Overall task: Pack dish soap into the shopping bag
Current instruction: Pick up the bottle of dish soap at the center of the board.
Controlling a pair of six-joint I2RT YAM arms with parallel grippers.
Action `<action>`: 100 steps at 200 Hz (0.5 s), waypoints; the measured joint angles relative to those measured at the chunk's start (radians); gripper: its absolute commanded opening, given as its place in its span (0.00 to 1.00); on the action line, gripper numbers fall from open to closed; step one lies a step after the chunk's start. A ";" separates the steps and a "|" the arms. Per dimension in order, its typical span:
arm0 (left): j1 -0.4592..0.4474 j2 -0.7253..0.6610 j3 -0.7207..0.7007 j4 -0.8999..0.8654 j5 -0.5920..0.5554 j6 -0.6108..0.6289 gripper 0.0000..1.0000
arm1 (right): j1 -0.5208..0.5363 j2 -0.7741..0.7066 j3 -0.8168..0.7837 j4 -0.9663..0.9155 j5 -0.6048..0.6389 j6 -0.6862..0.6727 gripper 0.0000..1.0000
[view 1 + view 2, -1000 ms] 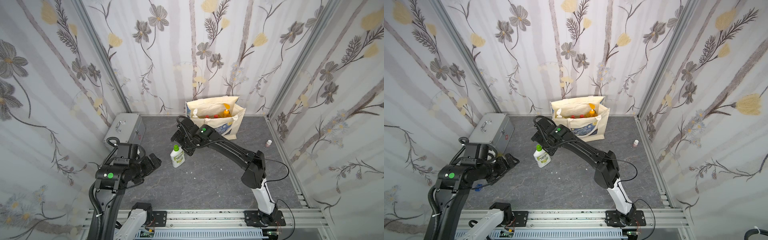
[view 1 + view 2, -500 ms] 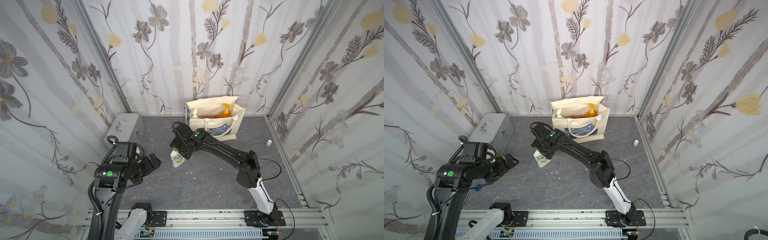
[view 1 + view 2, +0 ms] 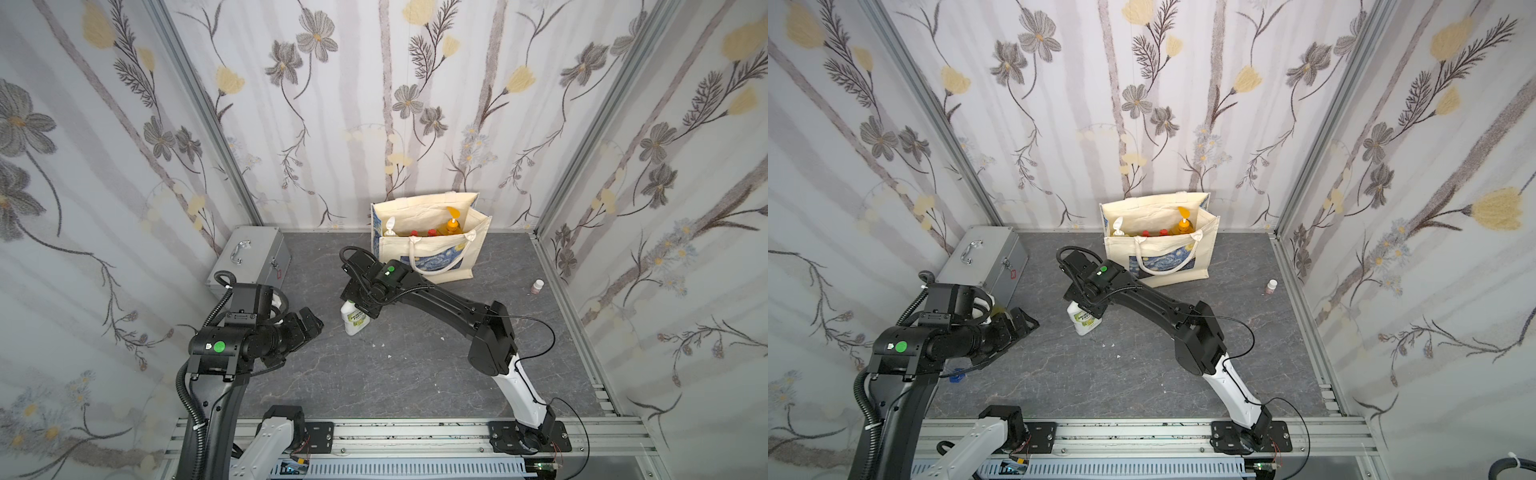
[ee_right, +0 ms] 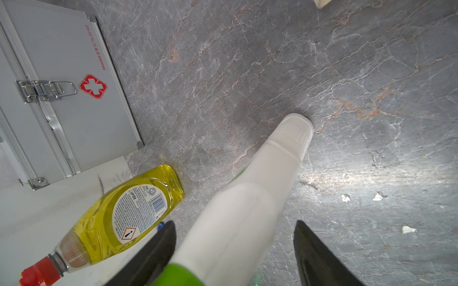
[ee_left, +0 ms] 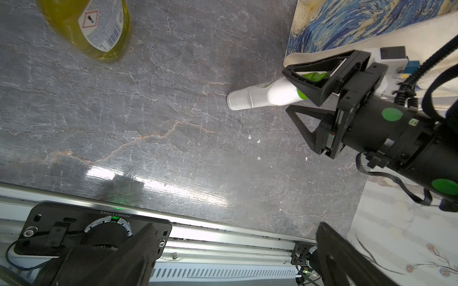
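Your right pincer (image 5: 288,89) has dropped astride the white bottle (image 5: 257,97), closing but not yet gripping (left pincer (image 3: 311,326) idles wide open): pickup looks imminent.

The right arm's black parallel gripper (image 5: 287,89) now sits lower in both top views, down over the top of the upright white plastic bottle with the green cap (image 3: 354,323). That cap stood clear beside it a second ago and is now hidden under the wrist. The jaws have narrowed and now straddle the bottle's neck, one finger (image 4: 158,247) against it, the other (image 4: 314,257) just apart.
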 measured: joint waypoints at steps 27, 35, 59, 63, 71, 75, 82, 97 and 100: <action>0.000 -0.002 -0.004 0.000 0.000 0.000 1.00 | 0.000 0.000 0.006 -0.002 0.000 -0.019 0.57; 0.001 -0.002 -0.005 0.000 0.000 0.000 1.00 | 0.000 0.000 0.007 -0.008 0.000 -0.026 0.55; 0.001 -0.003 -0.005 0.000 0.000 0.000 1.00 | 0.001 -0.004 0.008 -0.020 0.002 -0.038 0.52; 0.001 -0.003 -0.005 0.000 0.000 0.000 1.00 | 0.001 -0.006 0.008 -0.026 0.004 -0.042 0.52; 0.001 -0.003 -0.005 0.000 0.000 0.000 1.00 | 0.001 -0.007 0.008 -0.032 0.006 -0.047 0.51; 0.001 -0.003 -0.006 0.000 0.000 0.000 1.00 | 0.001 -0.008 0.008 -0.032 0.007 -0.049 0.50; 0.001 -0.003 -0.007 0.001 0.000 0.000 1.00 | 0.001 -0.009 0.008 -0.035 0.007 -0.051 0.47; 0.001 -0.006 -0.011 0.002 0.002 0.000 1.00 | 0.001 -0.011 0.008 -0.051 0.007 -0.060 0.47; 0.001 -0.006 -0.012 0.002 0.003 0.000 1.00 | 0.001 -0.012 0.008 -0.054 0.007 -0.060 0.47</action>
